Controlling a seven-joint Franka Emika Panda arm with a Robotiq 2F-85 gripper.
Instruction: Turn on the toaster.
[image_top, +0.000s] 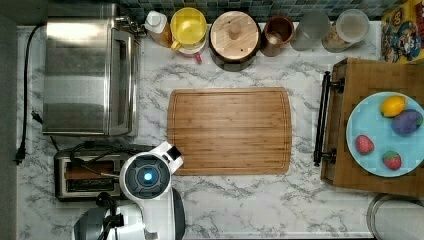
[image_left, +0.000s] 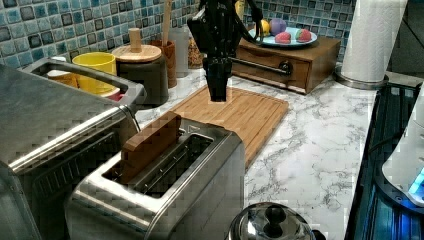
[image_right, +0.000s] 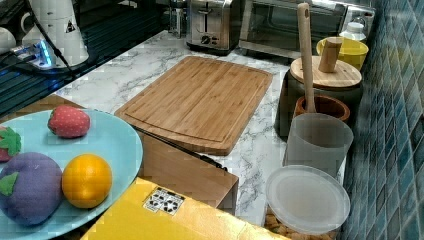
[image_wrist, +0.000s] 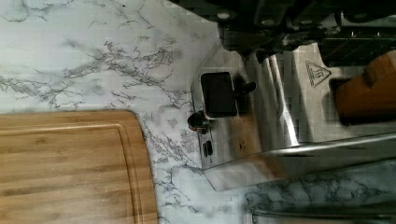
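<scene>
This is a home-style kitchen. A white, grey-veined marble counter (image_top: 305, 70) runs below a wall of small blue-green mosaic tiles (image_right: 395, 125). On it stand a large boxy stainless toaster oven (image_top: 87, 75), a small brushed-steel two-slot toaster (image_left: 170, 185), a rectangular bamboo cutting board (image_top: 230, 131), lidded jars, a yellow cup (image_top: 188, 25) and a pale blue plate (image_top: 367, 120) of fruit.

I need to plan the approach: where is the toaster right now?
In the top view, the toaster sits at lower left, just below the toaster oven and left of the cutting board.
</scene>
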